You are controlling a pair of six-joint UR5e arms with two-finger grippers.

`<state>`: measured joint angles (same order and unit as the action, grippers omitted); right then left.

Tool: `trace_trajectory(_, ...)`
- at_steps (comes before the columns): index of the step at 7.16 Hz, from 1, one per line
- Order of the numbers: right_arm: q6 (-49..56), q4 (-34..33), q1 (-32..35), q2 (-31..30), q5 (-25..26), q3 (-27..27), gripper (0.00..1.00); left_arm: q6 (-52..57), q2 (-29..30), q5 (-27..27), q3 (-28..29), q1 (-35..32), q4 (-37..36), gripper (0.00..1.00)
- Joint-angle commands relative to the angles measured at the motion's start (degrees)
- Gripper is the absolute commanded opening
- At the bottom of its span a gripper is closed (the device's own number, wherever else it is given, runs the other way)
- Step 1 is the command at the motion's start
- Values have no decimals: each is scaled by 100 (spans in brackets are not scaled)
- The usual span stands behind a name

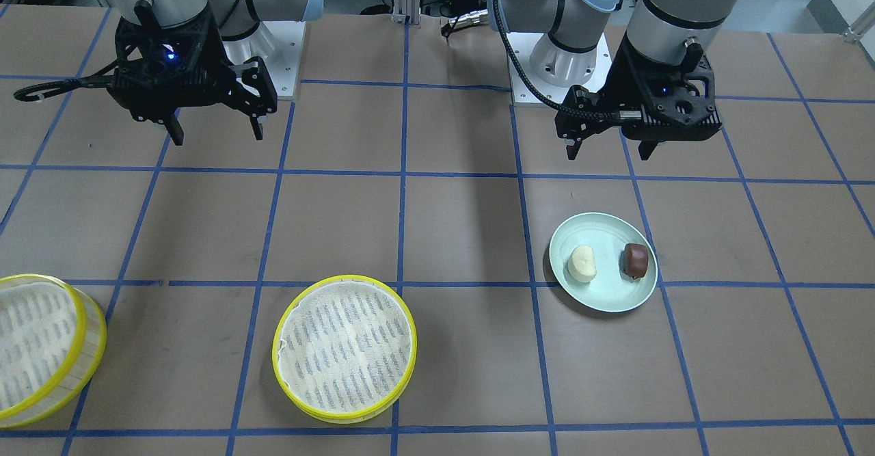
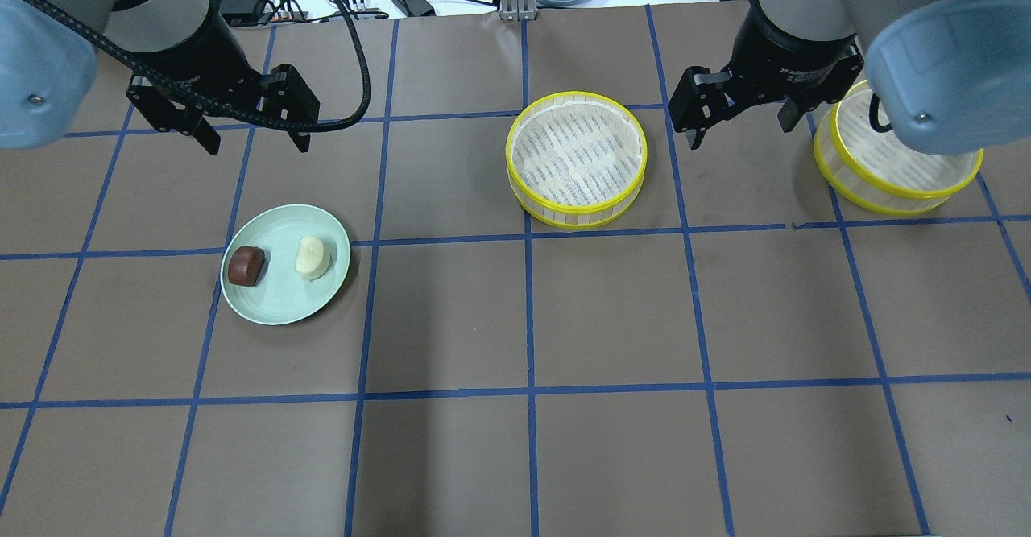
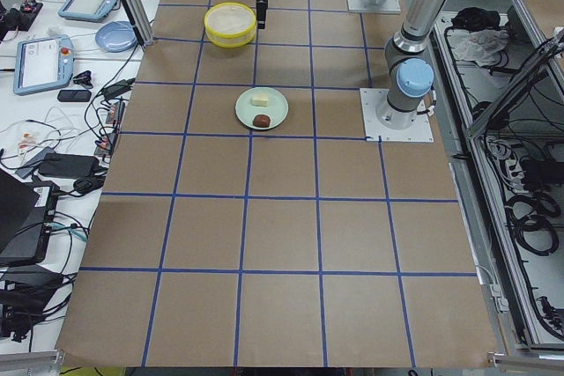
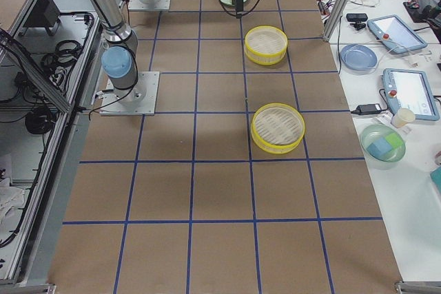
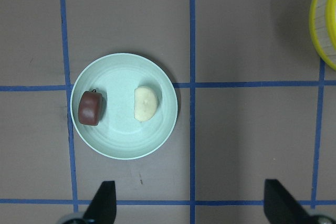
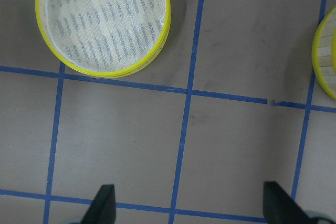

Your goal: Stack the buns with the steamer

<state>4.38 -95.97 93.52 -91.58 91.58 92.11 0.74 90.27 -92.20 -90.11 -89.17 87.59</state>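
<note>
Right now your left gripper point(image 2: 258, 144) hangs above the table point(image 2: 612, 311) with its jaws spread wide and nothing between them. It touches no object. Look at its wrist view and you will see both fingers point(image 5: 105, 202) at the bottom edge, far apart. The whole pale green plate point(image 5: 123, 148) lies on the table beyond them, clear of either tip.

Your buns are both on that plate. The cream-white bun point(image 2: 312, 257) sits near the plate's middle. The reddish-brown bun point(image 2: 246, 266) sits beside it, close to the rim on the robot's left. The two are near each other but do not touch.

Your right gripper point(image 2: 739, 130) is likewise raised, its jaws fully apart and empty. In its wrist view only brown table paper and blue tape lines lie between the fingers point(image 6: 105, 204).

From overhead, that gripper shows between two yellow-rimmed steamer baskets. The middle steamer point(image 2: 576, 213) rests near the centre of the table, lined with a pale cloth and holding no bun. The other steamer point(image 2: 894, 191) stands further to the robot's right, partly covered in that view by the right arm. The two steamers stand well apart, and the plate lies well away from both on the robot's left.
</note>
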Motion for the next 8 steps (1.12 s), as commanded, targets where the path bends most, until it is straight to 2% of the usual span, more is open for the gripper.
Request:
trace_trajectory(1, 1, -1, 0, 0, 0, -1, 100, 4, -18, 26, -67, 5, -5, 100)
trace_trajectory(3, 1, -1, -9, -9, 0, -1, 100, -30, -79, 342, -137, -48, 4, 100)
trace_trajectory(8, 1, -1, 0, 0, 0, -1, 100, 40, -79, 246, -322, 40, -31, 100)
